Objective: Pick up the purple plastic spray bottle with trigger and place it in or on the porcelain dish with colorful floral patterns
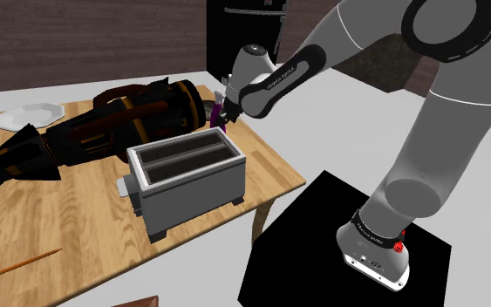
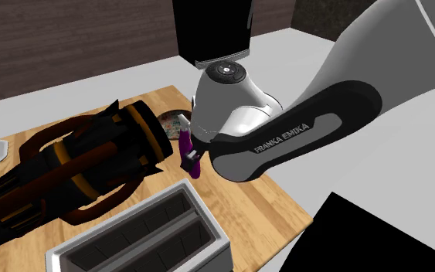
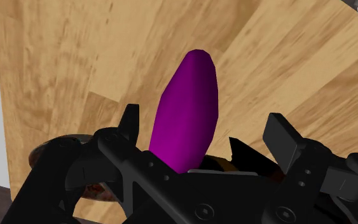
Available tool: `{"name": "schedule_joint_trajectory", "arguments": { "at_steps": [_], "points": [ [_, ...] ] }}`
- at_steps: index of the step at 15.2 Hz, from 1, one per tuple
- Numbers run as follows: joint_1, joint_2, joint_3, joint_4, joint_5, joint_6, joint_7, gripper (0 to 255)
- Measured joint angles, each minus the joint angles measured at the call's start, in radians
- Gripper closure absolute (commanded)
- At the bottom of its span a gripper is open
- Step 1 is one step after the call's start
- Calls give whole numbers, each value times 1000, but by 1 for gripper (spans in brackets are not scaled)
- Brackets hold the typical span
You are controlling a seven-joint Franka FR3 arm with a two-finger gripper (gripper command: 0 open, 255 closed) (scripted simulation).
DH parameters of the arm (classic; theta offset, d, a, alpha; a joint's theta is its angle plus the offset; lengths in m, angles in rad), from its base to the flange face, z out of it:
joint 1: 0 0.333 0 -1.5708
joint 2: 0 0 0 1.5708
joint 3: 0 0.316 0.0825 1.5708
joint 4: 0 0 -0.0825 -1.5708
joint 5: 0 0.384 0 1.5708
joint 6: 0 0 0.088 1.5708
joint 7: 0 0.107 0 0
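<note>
— Pincer (image 3: pixel 204 127) state?

— Wide open. In the wrist view its two black fingers (image 3: pixel 130 121) stand well apart and clasp nothing. Bare wood shows between each finger and the bottle.

— So where is the purple spray bottle (image 3: pixel 185 118)?

— Between the fingers, nearer one than the other, and touching neither as far as I can see. Its smooth purple body points away from the hand, over the wooden desk (image 3: pixel 56 76).

— And from outside?

— In the shoulder view the bottle is at the grey toaster's (image 1: pixel 187 174) 1 o'clock, near the desk's edge. The pincer is just beside it, at the bottle's 3 o'clock. In the second exterior view purple shows above and below a black finger.

— The dish?

— The floral dish (image 2: pixel 171 121) lies just beside the bottle, at its 11 o'clock in the second exterior view. It sits next to the end of a big black-and-orange object (image 2: pixel 76 158). Whether bottle and dish touch, I cannot tell.

— Anything else on the desk?

— A white plate (image 1: pixel 30 114), at the toaster's 10 o'clock in the shoulder view, well apart from the bottle.
</note>
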Motion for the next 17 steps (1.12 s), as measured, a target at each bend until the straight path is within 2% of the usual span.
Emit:
{"name": "schedule_joint_trajectory", "arguments": {
  "at_steps": [9,10,17],
  "points": [
    [7,52,-10,16,-24,35,21,0],
    [7,52,-10,16,-24,35,21,255],
    [8,51,-10,16,-24,36,21,255]
  ]
}}
